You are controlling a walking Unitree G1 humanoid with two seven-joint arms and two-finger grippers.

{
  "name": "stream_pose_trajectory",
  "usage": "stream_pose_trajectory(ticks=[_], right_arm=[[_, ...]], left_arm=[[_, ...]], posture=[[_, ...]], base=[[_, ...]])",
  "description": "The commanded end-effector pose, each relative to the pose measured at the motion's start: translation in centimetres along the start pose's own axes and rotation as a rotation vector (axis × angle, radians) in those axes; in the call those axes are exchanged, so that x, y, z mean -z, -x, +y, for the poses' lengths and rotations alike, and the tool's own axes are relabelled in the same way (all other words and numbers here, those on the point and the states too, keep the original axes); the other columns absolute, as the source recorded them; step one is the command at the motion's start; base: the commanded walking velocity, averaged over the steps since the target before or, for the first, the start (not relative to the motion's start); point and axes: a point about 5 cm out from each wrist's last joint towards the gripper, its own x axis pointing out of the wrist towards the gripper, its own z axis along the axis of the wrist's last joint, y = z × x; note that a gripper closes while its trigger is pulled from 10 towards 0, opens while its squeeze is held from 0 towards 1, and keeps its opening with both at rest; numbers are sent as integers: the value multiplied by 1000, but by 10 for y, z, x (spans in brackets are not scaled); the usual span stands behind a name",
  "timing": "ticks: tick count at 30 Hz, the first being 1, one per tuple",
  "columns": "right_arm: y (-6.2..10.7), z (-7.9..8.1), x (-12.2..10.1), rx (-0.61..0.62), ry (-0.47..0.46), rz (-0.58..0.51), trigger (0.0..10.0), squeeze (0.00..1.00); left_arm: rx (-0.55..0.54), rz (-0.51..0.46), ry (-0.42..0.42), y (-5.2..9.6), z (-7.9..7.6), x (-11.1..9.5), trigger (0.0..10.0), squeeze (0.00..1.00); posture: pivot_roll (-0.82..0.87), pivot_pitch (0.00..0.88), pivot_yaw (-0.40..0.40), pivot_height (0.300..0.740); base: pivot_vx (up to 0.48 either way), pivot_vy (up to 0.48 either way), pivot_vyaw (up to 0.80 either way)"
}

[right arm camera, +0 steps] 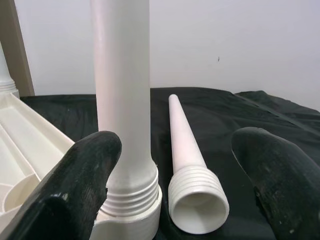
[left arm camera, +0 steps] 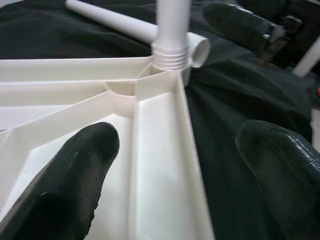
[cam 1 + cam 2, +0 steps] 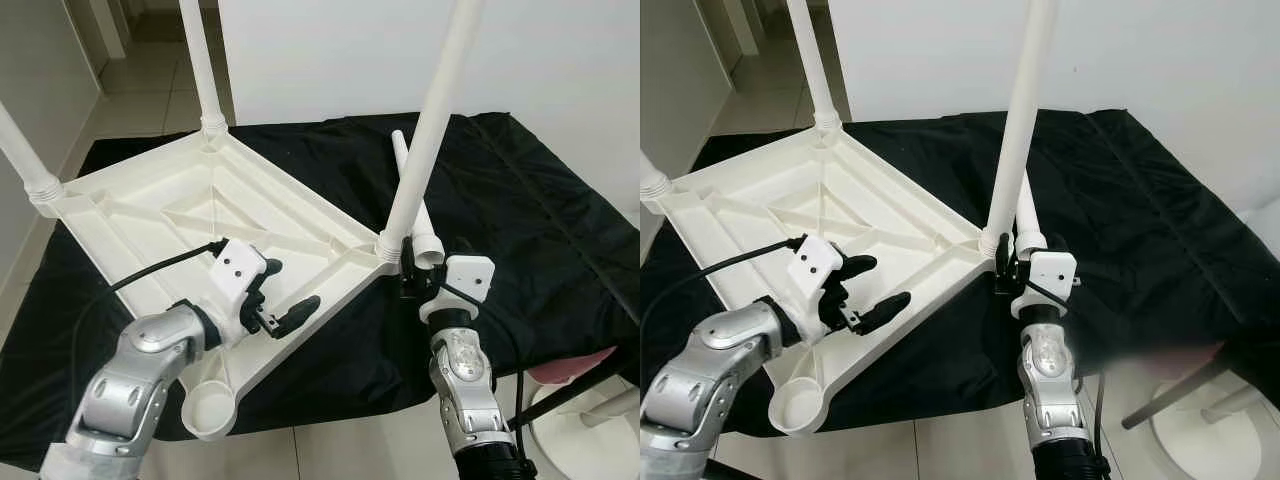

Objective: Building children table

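Empty corner socket [image 3: 210, 408] sitting lower left, waiting | left gripper [image 3: 282, 303] spread wide over tabletop [image 3: 180, 215] rim | right gripper [image 3: 418, 268] gaping, facing loose leg [image 3: 415, 215], lying pointing away, nearest it

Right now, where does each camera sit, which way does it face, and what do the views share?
Left eye, on the head: looks down at the upturned tabletop; both arms show.
Right eye: same scene beside it.
Left wrist: along the open left gripper straddling the tabletop's rim.
Right wrist: along the open right gripper at the screwed-in leg.
All share the loose leg.
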Motion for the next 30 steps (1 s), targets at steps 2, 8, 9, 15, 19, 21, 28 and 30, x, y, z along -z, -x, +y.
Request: stream_pose_trajectory(ticks=[2,8,9,15,19,21,28,30], right_arm=[[0,2,1,-1,-33,30,10000,0],[-2,8,-2,-79,-89,40,10000,0],[-5,9,-3,-123,-107,42,10000,0],[-33,2,-6,-222,-146,80,10000,0],[-43,1,-7,-246,-164,84,10000,0],[-51,-3,-7,-225,-154,83,10000,0],[-58,-6,-5,-195,-172,95,10000,0],[-66,-15,-4,-196,-157,108,10000,0]], left_arm=[[35,-15,-6,-7,-3,-2,10000,1000],[41,-25,-26,-13,-7,-5,10000,0],[41,-31,-38,-17,-10,-6,10000,0],[42,-57,-82,-33,-20,-11,10000,0],[39,-66,-80,-38,-21,-12,10000,0],[42,-72,-82,-44,-26,-12,10000,0],[50,-79,-48,-48,-32,-10,10000,0],[69,-94,-29,-52,-39,-12,10000,0]], posture=[[-9,0,0,740],[-3,5,-14,740],[-2,8,-20,740],[-8,14,-28,740],[-12,17,-23,740],[-12,26,-27,740],[-16,43,-18,740],[-13,50,-14,740]], base=[[0,0,0],[0,0,0],[0,0,0],[0,0,0],[0,0,0],[0,0,0],[0,0,0],[0,0,0]])
